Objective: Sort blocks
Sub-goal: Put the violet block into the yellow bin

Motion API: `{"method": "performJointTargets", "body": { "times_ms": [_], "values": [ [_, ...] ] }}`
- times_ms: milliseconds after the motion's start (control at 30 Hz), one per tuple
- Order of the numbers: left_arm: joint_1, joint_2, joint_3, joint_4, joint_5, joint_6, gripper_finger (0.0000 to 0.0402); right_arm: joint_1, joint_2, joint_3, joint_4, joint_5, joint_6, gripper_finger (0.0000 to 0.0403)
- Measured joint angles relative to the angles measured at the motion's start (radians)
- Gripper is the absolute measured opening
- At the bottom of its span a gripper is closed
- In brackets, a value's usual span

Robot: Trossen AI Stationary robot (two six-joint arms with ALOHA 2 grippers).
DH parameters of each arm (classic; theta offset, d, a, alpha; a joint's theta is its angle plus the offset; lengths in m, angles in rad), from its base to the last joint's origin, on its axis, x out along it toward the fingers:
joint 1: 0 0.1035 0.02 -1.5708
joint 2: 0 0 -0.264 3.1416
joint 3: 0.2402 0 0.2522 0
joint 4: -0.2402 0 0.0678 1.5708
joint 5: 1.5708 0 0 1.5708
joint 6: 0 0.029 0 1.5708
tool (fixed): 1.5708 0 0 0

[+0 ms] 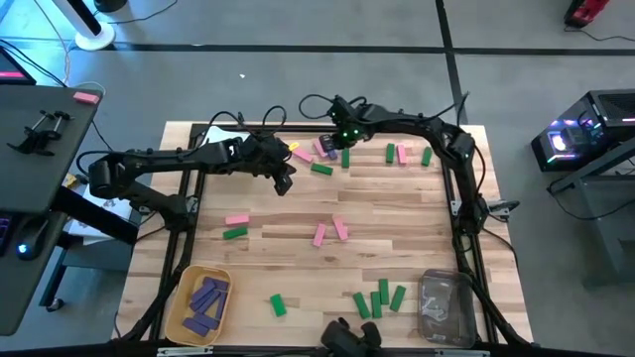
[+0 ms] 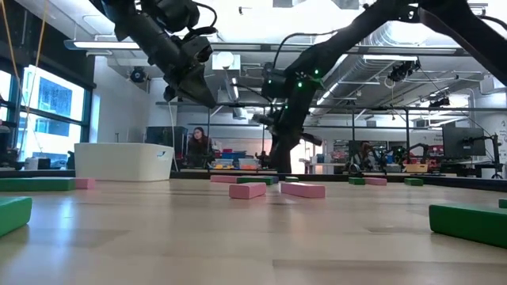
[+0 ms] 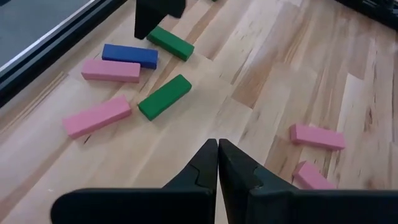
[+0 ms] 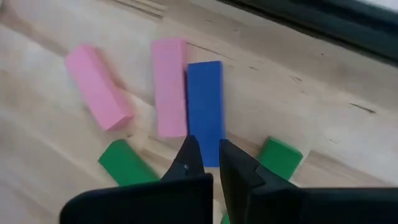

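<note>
A: Hovering over the far cluster, the right gripper (image 4: pixel 208 155) sits just above a blue block (image 4: pixel 204 106), jaws only a narrow slit apart, nothing between them.

B: What's next to that block?

A: A pink block (image 4: pixel 169 84) touching its long side, another pink one (image 4: pixel 97 86) angled further off. Two green blocks (image 4: pixel 124 163) flank the jaws, one each side, close to the tips.

B: Left gripper (image 3: pixel 217 163)?

A: Jaws clenched, tips pressed together, holding nothing. It hangs above bare wood near that same cluster. Ahead of its tips: a green block (image 3: pixel 165 96), a long pink block (image 3: pixel 97 116), the blue one beyond them. Two more pink blocks (image 3: pixel 318 135) lie off to one side of the jaws.

B: Rest of the blocks?

A: Scattered on the table (image 1: pixel 298 253). Pink and green pair (image 1: pixel 236 225) mid-left, two pink ones (image 1: pixel 330 230) centre, a bunch of green ones (image 1: pixel 378 297) near the front, a few green and pink at the far right. Purple blocks (image 1: pixel 205 302) are in the yellow bin (image 1: pixel 179 317) front left. Clear bin (image 1: pixel 445 307) front right.
</note>
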Motion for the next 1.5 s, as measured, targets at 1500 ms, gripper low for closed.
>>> {"method": "performJointTargets", "body": {
  "times_ms": [1500],
  "values": [
    [0.001, 0.000, 0.000, -0.045, 0.007, 0.027, 0.0000, 0.270, 0.058, -0.003, -0.547, -0.115, -0.321, 0.0000]
  ]
}}
